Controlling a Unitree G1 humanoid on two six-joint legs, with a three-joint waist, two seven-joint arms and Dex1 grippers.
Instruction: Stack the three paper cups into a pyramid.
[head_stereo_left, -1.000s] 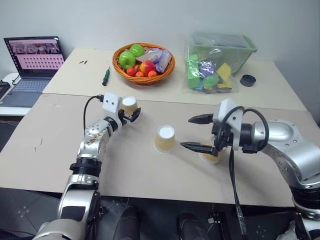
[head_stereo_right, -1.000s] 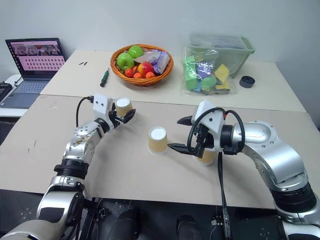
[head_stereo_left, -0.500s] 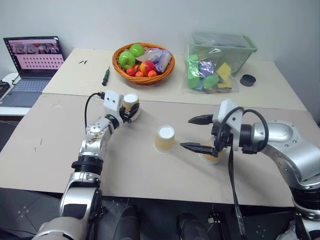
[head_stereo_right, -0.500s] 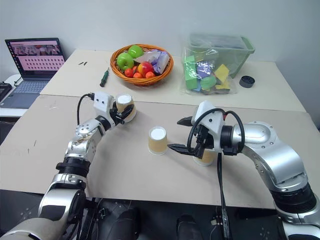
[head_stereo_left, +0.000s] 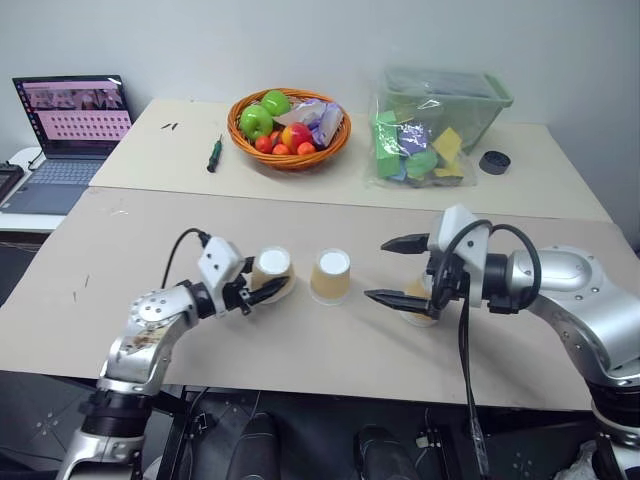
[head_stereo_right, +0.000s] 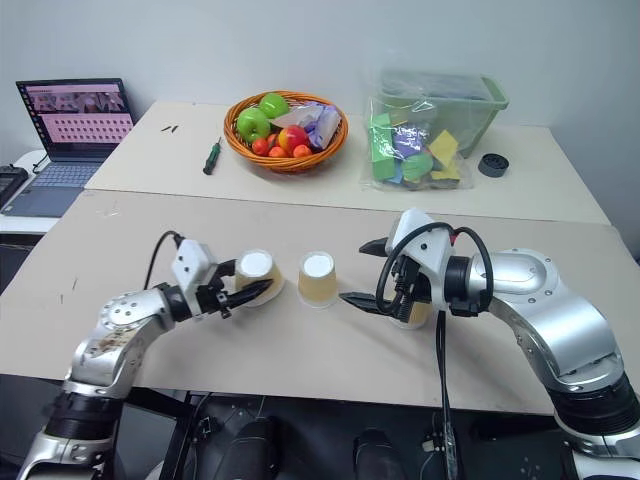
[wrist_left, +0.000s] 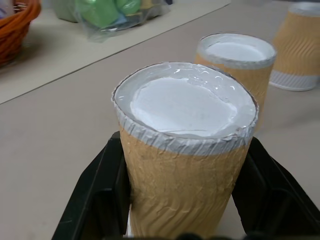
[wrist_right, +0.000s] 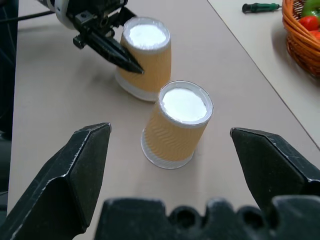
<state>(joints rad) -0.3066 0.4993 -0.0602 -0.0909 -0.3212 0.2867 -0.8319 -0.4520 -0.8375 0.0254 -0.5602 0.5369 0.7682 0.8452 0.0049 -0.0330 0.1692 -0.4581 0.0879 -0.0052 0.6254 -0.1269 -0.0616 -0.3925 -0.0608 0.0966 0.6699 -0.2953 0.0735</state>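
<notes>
Three tan paper cups stand upside down, white bases up, in a row on the table. My left gripper (head_stereo_left: 266, 286) is shut on the left cup (head_stereo_left: 271, 270), its black fingers (wrist_left: 100, 195) pressing both sides; this cup sits low at the tabletop, a small gap from the middle cup (head_stereo_left: 331, 276). The middle cup (wrist_right: 177, 127) stands free. My right gripper (head_stereo_left: 378, 270) is open, its tips just right of the middle cup and touching nothing. The third cup (head_stereo_left: 421, 302) stands behind the right gripper's lower finger, partly hidden.
At the back of the table are a wicker fruit basket (head_stereo_left: 288, 150), a clear bin and bag of coloured foam blocks (head_stereo_left: 435, 125), a green screwdriver (head_stereo_left: 212, 153) and a black round cap (head_stereo_left: 494, 160). A laptop (head_stereo_left: 68, 130) stands at the far left.
My left gripper closed on the far-left cup and carried it back toward me and rightward, down beside the middle cup. The right arm has held still.
</notes>
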